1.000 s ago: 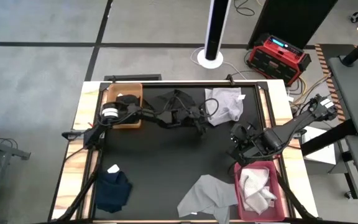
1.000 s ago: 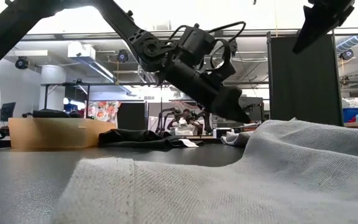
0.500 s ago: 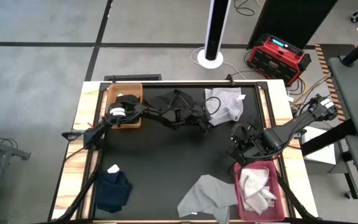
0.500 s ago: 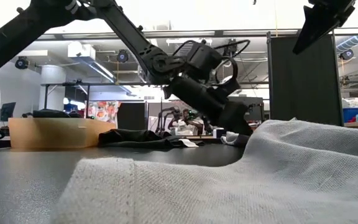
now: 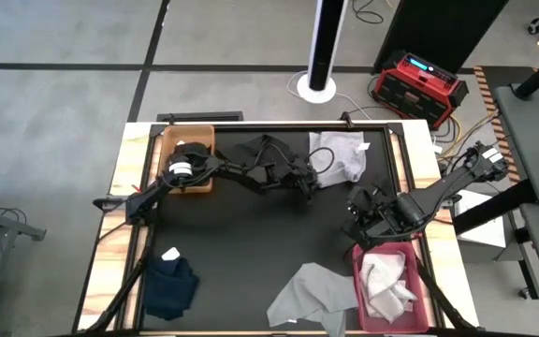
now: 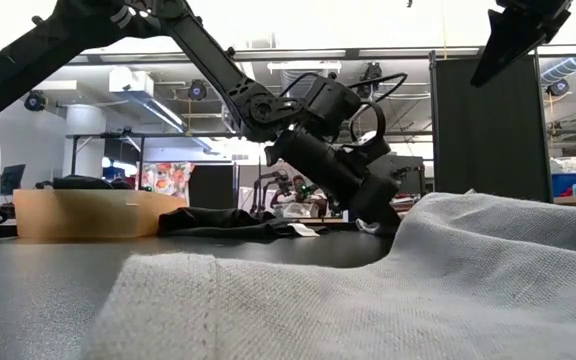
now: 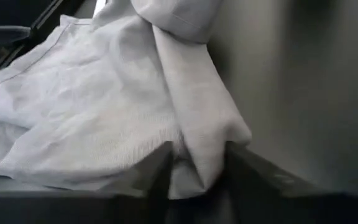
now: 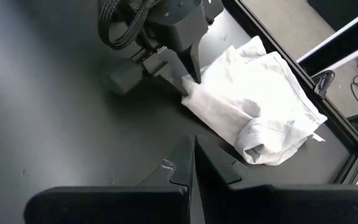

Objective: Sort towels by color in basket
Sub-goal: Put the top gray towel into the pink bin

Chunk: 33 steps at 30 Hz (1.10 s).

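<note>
Starting from our left gripper (image 5: 313,183), we have it down at the near corner of the white towel (image 5: 340,156), and in the left wrist view a fold of that cloth (image 7: 197,155) lies between our two fingers, which stand close on either side of it; we read this as the pinch closing on the cloth, though we would not yet call it a firm hold. From the fingertips the towel spreads away toward the table's far right corner, bunched rather than flat, so its bulk lies beyond the gripper and not beneath it. A lift from here would, in our judgement, trail the rest of the cloth behind the pinched corner. Our right gripper (image 8: 193,163) waits with its fingers pressed together and nothing in them, above the mat near the red basket (image 5: 402,249), which already holds pale cloth. The left arm is clearly the one at the towel. The other towels lie apart: black (image 5: 251,150) beside the orange basket (image 5: 206,140), navy (image 5: 171,285) and grey (image 5: 312,292) at the near edge.
</note>
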Motion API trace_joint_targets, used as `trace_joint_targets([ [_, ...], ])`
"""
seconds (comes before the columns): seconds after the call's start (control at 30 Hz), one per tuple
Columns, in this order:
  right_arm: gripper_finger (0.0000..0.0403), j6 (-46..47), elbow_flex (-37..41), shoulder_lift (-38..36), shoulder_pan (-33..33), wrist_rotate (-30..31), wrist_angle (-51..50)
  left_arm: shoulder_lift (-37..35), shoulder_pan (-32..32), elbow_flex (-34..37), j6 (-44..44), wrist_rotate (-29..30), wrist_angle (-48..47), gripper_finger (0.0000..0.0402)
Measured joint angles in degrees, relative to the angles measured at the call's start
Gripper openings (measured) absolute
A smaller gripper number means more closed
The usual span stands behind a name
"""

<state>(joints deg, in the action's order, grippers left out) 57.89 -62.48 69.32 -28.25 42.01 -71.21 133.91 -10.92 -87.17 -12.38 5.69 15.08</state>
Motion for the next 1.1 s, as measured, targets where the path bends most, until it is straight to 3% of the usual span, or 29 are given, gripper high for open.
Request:
trace_joint_targets([
  [0.1, 0.0009, 0.0, 0.0, 0.0, 0.0, 0.0, 0.0, 0.0, 0.0, -0.1, 0.7, -0.8, -0.3, 0.0022],
  [0.23, 0.0009, 0.1, 0.0, 0.0, 0.0, 0.0, 0.0, -0.1, -0.1, -0.1, 3.3, -3.3, -0.3, 0.0003],
  [0.4, 0.0009, 0.7, 0.0, 0.0, 0.0, 0.4, 0.0, -4.5, 0.8, -0.1, 4.8, -3.6, -2.7, 0.0],
  [0.63, 0.0009, 5.9, 0.0, -1.9, -3.5, 13.4, -0.4, -19.3, 2.4, 0.2, 4.2, -4.2, -12.0, 0.0],
  [0.8, 0.0009, 7.1, 0.0, -3.7, -6.4, 18.1, -0.3, -30.3, 2.1, 0.2, 3.9, -6.5, -18.6, 0.0],
  [1.1, 0.0009, 6.6, 0.0, -3.6, -8.3, 21.0, 0.4, -47.6, 1.9, 0.3, 4.6, -9.6, -21.2, 0.0],
])
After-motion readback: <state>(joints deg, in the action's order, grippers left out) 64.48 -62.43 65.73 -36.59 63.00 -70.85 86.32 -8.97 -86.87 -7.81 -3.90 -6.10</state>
